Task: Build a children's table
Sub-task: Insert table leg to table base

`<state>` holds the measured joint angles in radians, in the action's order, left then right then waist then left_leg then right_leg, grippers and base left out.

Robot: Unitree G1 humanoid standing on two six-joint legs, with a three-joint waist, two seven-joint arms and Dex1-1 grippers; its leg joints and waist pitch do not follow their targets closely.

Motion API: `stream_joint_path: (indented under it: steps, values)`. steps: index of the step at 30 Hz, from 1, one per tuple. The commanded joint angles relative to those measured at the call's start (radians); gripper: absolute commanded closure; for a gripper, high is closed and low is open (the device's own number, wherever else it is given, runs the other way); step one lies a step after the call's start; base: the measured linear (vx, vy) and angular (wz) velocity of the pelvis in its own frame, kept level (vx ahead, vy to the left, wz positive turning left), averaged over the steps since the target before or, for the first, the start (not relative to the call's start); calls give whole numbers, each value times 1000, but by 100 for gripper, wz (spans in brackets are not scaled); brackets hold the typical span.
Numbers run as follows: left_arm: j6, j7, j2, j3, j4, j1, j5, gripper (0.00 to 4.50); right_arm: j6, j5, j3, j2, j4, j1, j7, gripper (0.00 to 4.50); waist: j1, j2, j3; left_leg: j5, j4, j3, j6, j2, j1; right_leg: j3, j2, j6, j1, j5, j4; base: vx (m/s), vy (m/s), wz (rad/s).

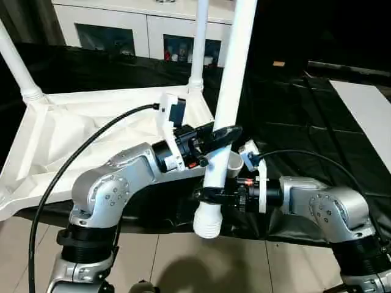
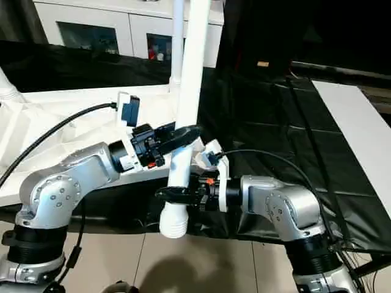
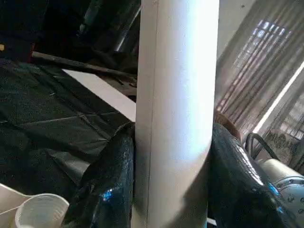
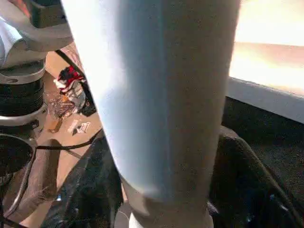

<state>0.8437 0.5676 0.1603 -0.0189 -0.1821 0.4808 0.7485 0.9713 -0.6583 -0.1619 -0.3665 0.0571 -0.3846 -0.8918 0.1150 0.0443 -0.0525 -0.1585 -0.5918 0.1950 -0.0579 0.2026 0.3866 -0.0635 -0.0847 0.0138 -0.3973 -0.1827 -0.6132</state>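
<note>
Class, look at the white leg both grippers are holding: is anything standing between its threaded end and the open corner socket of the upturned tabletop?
Nothing visible blocks it. The leg, clamped by the left gripper and right gripper, hangs beside the near socket of the tabletop, its threaded end below the socket's rim.

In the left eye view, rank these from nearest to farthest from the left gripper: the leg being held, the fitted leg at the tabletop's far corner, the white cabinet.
1. The held leg, upright at the tabletop's near edge: the left gripper is clamped on it.
2. The fitted leg, upright in its socket at the far corner, beyond the gripper.
3. The white cabinet, across the back, behind that leg.
</note>
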Motion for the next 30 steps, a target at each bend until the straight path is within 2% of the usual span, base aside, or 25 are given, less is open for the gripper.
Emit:
stream_joint_path:
  steps: [1, 5, 14, 16, 17, 18, 19, 22, 25, 26, 28, 30]
  values:
    - [-11, 17, 1, -13, -28, 2, 2, 273, -5, 6, 9, -12, -1, 6, 5, 230, 2, 1, 63, -237, 74, -18, -67, 28, -23, 41, -52, -110, 38, -281, 79, 0, 0, 0]
    - [-13, 16, 1, -13, -27, 2, 2, 273, -7, 4, 6, -12, -1, 6, 1, 254, 3, 1, 64, -236, 73, -17, -66, 27, -24, 41, -53, -111, 37, -281, 80, 0, 0, 0]
    - [-29, 1, 5, -8, -25, 4, -15, 273, -13, 6, 3, -16, -7, 6, -11, 260, 3, 1, 64, -237, 73, -18, -67, 28, -23, 41, -53, -113, 38, -281, 79, 0, 0, 0]
    - [-17, -33, -7, 9, -9, 10, -14, 217, -22, 13, 5, -14, -13, 6, -6, 262, 2, 1, 64, -239, 73, -18, -69, 28, -24, 41, -53, -112, 38, -281, 80, 0, 0, 0]
    - [-4, -58, -16, 31, 1, 16, -2, 204, -50, 30, 12, -8, -23, 5, 8, 262, 3, -2, 65, -240, 72, -18, -71, 28, -24, 41, -54, -114, 38, -280, 78, 0, 0, 0]
    - [-3, -59, -17, 32, 1, 16, -1, 205, -53, 31, 13, -7, -24, 5, 9, 262, 2, 0, 64, -239, 73, -18, -71, 28, -22, 41, -53, -114, 38, -277, 79, 0, 0, 0]
    - [19, -59, -5, 35, 1, 17, 6, 200, -103, 53, 30, 7, -39, 1, 33, 262, 2, 0, 64, -237, 72, -18, -72, 27, -23, 40, -54, -115, 37, -277, 79, 0, 0, 0]
    - [31, -54, 2, 38, 5, 15, 14, 176, -148, 60, 66, 32, -55, -7, 66, 264, 0, 1, 64, -238, 72, -17, -71, 25, -23, 40, -52, -115, 36, -290, 80, 0, 0, 0]
    - [26, -58, 9, 45, 8, 11, 7, 156, -227, 98, 108, 43, -75, -14, 128, 265, -1, -2, 64, -245, 73, -17, -74, 27, -25, 40, -51, -115, 34, -287, 79, 0, 0, 0]
    - [24, -59, 9, 46, 8, 10, 5, 146, -232, 101, 110, 43, -76, -14, 132, 265, 0, 0, 64, -245, 73, -16, -74, 27, -27, 40, -51, -115, 33, -282, 80, 0, 0, 0]
    - [5, -74, 7, 48, 9, 8, -14, 123, -250, 110, 125, 47, -83, -13, 156, 265, 1, -1, 64, -241, 72, -16, -73, 26, -26, 40, -51, -115, 35, -276, 79, 0, 0, 0]
    - [-81, -131, 12, 45, 37, 6, -108, 117, -286, 141, 151, 48, -74, -11, 214, 265, -1, 2, 65, -237, 72, -17, -68, 25, -24, 40, -49, -107, 38, -269, 80, 0, 0, 0]
